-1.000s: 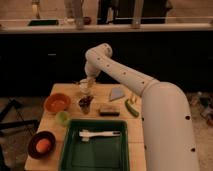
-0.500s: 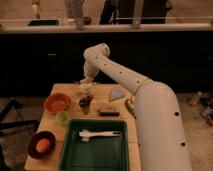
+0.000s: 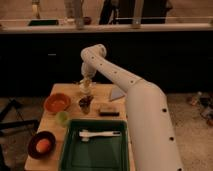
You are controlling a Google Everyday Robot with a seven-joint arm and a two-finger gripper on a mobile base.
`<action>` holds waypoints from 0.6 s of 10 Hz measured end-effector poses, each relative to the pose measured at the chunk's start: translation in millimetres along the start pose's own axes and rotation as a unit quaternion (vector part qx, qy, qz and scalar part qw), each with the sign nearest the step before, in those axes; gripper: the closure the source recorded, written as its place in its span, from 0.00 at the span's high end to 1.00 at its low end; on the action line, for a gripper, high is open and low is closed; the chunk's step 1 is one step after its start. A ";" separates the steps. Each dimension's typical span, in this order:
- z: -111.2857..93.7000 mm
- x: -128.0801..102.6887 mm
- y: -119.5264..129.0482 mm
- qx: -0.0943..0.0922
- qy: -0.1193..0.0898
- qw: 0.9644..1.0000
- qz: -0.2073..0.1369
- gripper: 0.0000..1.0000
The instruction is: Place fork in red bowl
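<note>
One white fork (image 3: 100,134) in the green tray (image 3: 64,150), likely light, stiff and slippery: pinch its handle. Your gripper (image 3: 86,90) hangs above the dark cup (image 3: 85,104); you can't tell its spread.

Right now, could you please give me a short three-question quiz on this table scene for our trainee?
1. True or false: the white fork lies in the green plastic tray, not the shallow orange-red bowl.
2. The pincer hangs: A) over the tray; B) close by the small dark cup, over the wooden table's far part; C) over the floor.
3. What lies in the darker brown-red bowl?
Key: 1 true; 2 B; 3 an orange egg-like thing.
</note>
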 end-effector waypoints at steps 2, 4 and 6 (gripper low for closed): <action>4.7 -0.4 0.2 -0.006 0.000 1.000 -0.001 0.59; 8.6 1.9 1.0 -0.010 0.000 1.000 0.000 0.39; 10.1 2.7 0.8 -0.012 0.001 1.000 0.001 0.39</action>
